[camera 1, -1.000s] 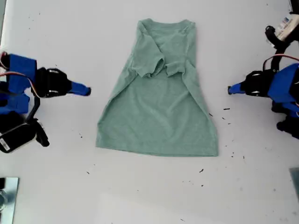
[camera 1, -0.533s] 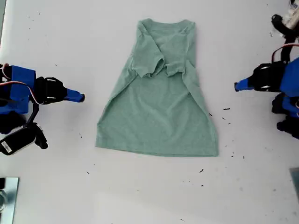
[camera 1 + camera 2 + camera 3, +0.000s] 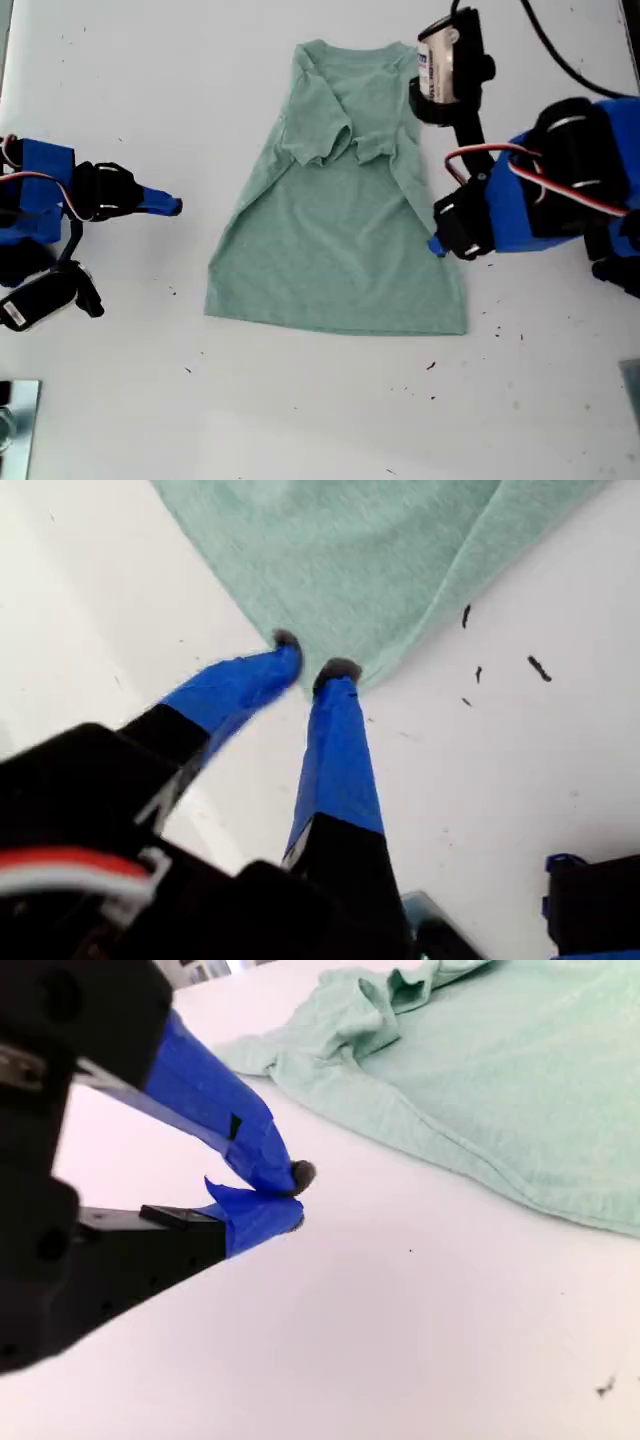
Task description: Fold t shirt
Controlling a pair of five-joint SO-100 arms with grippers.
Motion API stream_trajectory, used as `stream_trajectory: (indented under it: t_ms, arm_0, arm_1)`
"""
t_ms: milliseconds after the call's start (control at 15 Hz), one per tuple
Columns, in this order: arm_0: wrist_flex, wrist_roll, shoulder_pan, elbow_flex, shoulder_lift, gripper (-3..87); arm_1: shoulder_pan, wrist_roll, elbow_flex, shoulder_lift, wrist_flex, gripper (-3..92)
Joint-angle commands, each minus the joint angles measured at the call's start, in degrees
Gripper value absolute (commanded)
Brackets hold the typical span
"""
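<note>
Exterior view, my first gripper (image 3: 437, 245) low at t shirt (image 3: 340, 230) hem edge, jaws narrowly apart; my second gripper (image 3: 172, 207) level, well clear, jaws closed

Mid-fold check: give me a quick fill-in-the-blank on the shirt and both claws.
My first claw is ___ at the t shirt's edge.
My second claw is ___, clear of it.
Both ___ are folded in over the chest.
Missing words: open; shut; sleeves.
</note>
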Motion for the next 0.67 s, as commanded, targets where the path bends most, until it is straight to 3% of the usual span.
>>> stream_trajectory:
  t_ms: [0,200,400,600]
  arm_0:
    - [-0.4,1.0,-1.0,0.5,0.4,-0.2]
    - [-0.4,1.2,-1.0,0.5,0.6,-0.2]
    - [-0.2,1.2,-0.3,0.6,0.8,-0.2]
    - [-0.2,1.2,-0.6,0.6,0.8,-0.2]
  arm_1:
    - [-3.4,-0.3,1.4,2.6,1.1,30.4]
    - [-4.0,2.6,26.4,3.9,-10.2,30.2]
    - [-1.6,4.2,56.8,21.2,-35.1,27.1]
    - [-0.7,3.1,58.5,17.8,-41.9,26.0]
